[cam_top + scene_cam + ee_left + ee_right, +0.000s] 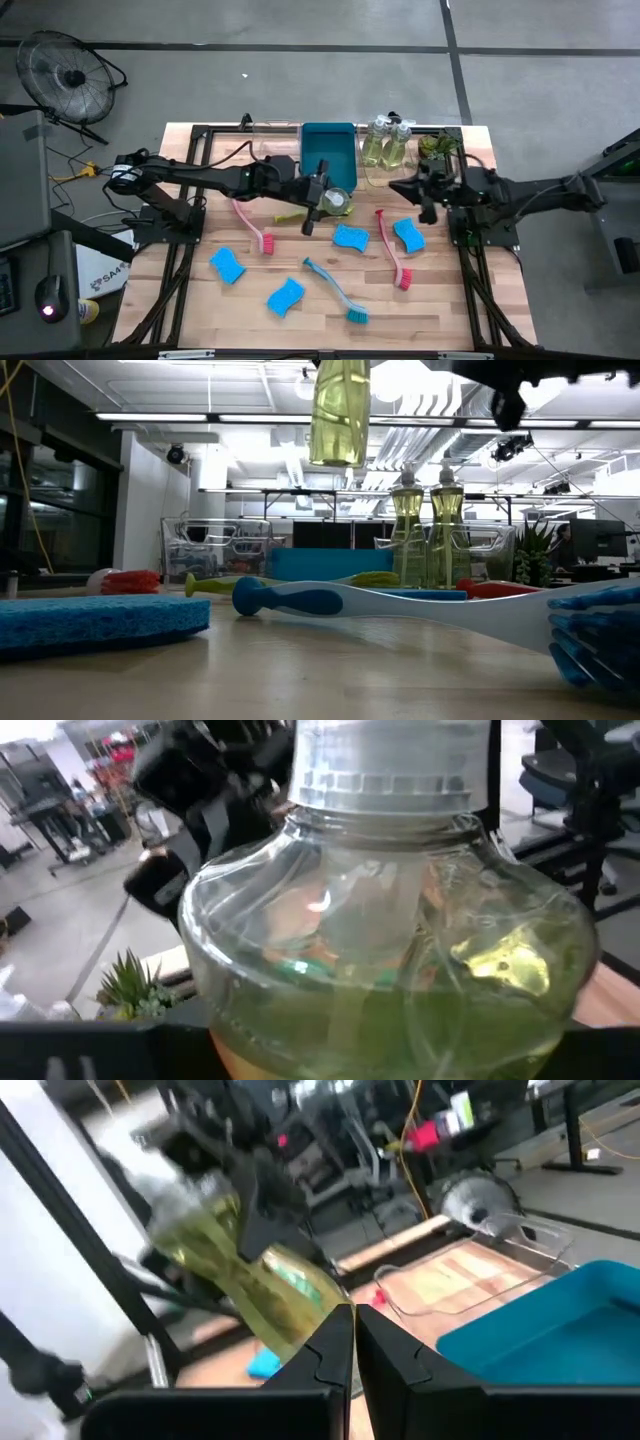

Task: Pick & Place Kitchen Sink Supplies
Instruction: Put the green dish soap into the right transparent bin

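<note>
Three pump bottles in play: one pump bottle [338, 203] is lifted off the surface [320, 310], clamped in the left gripper [322, 200] just near of the blue bin [328, 158]; jaws sit partway apart, closed around the bottle body. In the low view that bottle [340, 410] hangs high above the surface, yellowish liquid visible. In the left wrist view it fills the frame, clear shoulder and ribbed collar [385, 780] up close.

Two more pump bottles [385, 145] stand upright side by side at the far edge, right of the bin; low view shows them [427, 535] behind the brushes.

Right gripper [408, 186] hovers right of centre, near those standing bottles, jaws pressed together and holding nothing; the right wrist view shows its dark fingers [330, 1350] touching.

Four blue sponges: near left [227, 265], near centre [285, 296], centre [350, 237], centre right [409, 235].

Brushes lying flat: pink brush [252, 226] left of centre, red brush [392, 250] between the two right sponges, teal brush [335, 291] near centre, yellow-green brush [292, 215] partly under the left arm.

Clear tray [272, 135] sits left of the bin at the far edge.
</note>
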